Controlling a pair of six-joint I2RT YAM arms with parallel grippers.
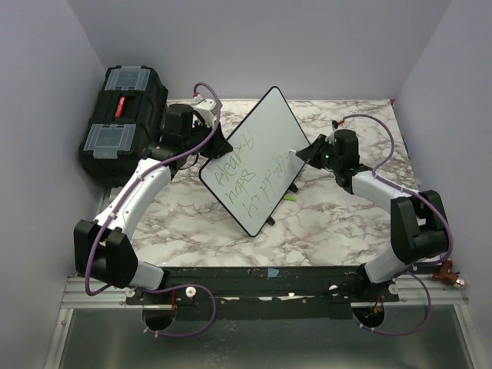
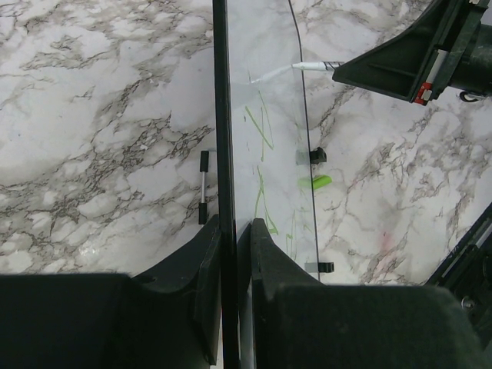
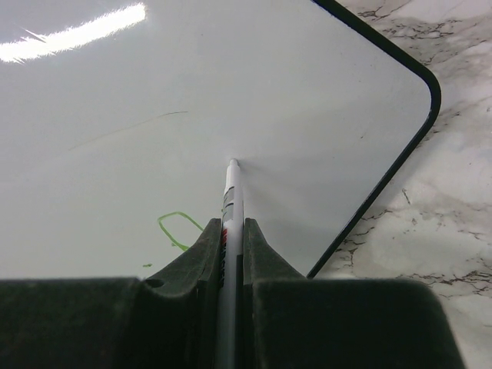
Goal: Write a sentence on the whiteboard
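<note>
The whiteboard stands tilted over the middle of the marble table, with the sentence in green letters on three lines of its lower half. My left gripper is shut on the board's left edge. In the left wrist view the black edge runs straight between the left gripper's jaws. My right gripper is shut on a white marker, and the marker's tip touches the white face right of a green stroke. The marker also shows from the left wrist.
A black toolbox sits at the back left corner. A green marker cap lies on the table under the board's right side. Small black board feet rest on the marble. Pale walls close in on three sides.
</note>
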